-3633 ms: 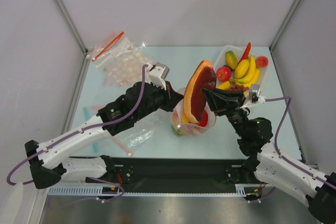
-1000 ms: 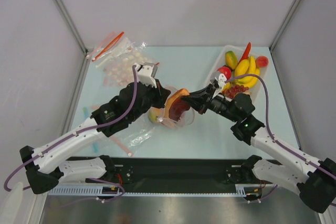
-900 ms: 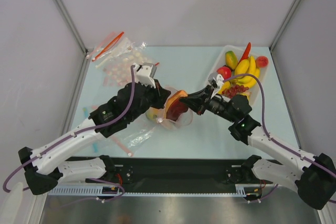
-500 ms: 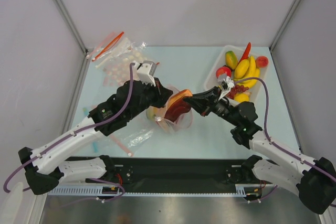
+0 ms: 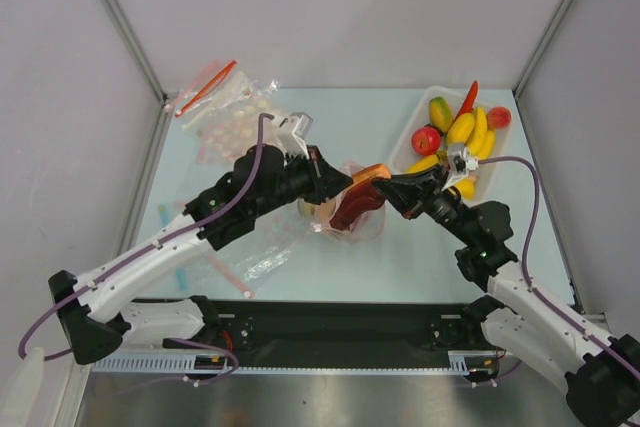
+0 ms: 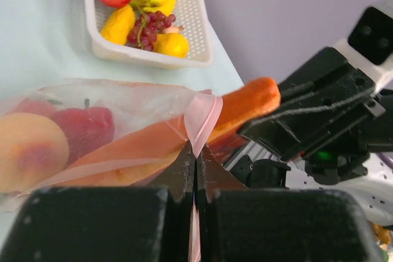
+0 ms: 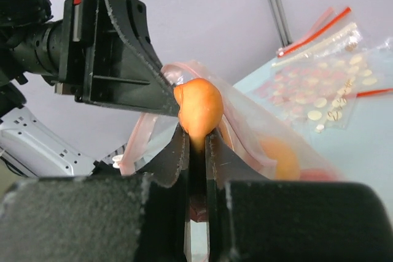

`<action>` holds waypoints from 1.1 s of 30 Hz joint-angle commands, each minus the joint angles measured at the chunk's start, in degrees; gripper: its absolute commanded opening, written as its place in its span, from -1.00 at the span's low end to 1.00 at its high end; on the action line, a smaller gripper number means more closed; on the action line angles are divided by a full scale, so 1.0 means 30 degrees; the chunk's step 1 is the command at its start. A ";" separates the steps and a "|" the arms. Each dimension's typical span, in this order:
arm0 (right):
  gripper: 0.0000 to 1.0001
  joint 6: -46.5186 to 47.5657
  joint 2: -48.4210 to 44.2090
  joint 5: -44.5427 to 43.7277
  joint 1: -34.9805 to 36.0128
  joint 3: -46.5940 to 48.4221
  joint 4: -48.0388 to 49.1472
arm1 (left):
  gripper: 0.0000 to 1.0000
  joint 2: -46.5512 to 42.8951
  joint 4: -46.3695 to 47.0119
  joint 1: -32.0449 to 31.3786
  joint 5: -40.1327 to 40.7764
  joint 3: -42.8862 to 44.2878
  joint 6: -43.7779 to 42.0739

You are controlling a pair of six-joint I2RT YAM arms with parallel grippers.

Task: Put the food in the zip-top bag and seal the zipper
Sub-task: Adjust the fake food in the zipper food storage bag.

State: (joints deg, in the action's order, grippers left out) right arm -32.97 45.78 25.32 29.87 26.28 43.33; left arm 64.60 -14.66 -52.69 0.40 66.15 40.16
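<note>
**Mid-loading, bag held up.** The left pincer (image 6: 195, 151) is pressed together on the mouth edge of the zip-top bag (image 6: 123, 105). The right pincer (image 7: 196, 138) pinches the orange end of a long toy food (image 5: 358, 203) that juts from the mouth toward 3 o'clock. A second ago this pincer sat nearer the centre, and seconds earlier the piece stood upright. The bag hangs above the centre of the desk (image 5: 350, 117), holding a peach (image 6: 27, 151). The zipper (image 6: 206, 111) is unsealed, so loading seems unfinished.
</note>
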 commanded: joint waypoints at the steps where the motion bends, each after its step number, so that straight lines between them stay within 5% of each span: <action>1: -1.00 0.0502 0.0177 -0.0969 -0.0083 0.1053 -0.0996 | -0.99 0.0673 0.0696 0.1736 -0.2239 0.0686 0.1318; 5: -1.00 0.0559 0.2864 -0.1289 0.0237 -0.0231 0.2149 | -0.99 0.1258 0.2652 0.3907 -0.4730 -0.1070 0.2110; 11: -1.00 0.1791 0.7557 -0.2439 0.1381 -0.1616 0.8312 | -0.99 0.2051 0.2223 0.4144 -0.4414 -0.1016 0.0562; 14: -1.00 0.2286 0.8530 -0.1379 0.1907 -0.0882 0.7276 | -0.96 0.1876 0.1723 0.4144 -0.3360 -0.0868 -0.0200; 18: -1.00 0.5506 0.6921 -0.4387 0.3693 -0.0061 0.3696 | -0.76 0.1554 0.1516 0.4144 -0.2830 -0.0898 -0.1286; 22: -1.00 0.6243 0.5836 -0.5450 0.3989 0.0086 0.2580 | 0.14 0.1144 0.0931 0.3999 -0.3299 -0.0809 -0.2429; 24: -1.00 0.6419 0.5747 -0.5714 0.3989 0.0349 0.1644 | 0.39 0.0559 0.0492 0.3793 -0.2540 -0.0926 -0.2927; 25: -1.00 0.6536 0.5949 -0.5774 0.3989 0.0640 0.1321 | 0.77 0.0354 0.0374 0.3531 -0.2131 -0.1101 -0.3189; 26: -1.00 0.6624 0.6154 -0.5803 0.3960 0.0817 0.0767 | 0.94 0.0033 0.0141 0.3355 -0.1257 -0.1161 -0.3685; 33: -1.00 0.6596 0.7182 -0.5832 0.3902 0.1756 -0.0555 | 0.99 -0.3097 0.0719 0.0692 0.2880 -0.3147 -0.7785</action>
State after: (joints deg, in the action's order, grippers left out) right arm -15.11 66.72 10.09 41.80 28.75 43.72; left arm 59.72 -14.85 -47.81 2.28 60.16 25.56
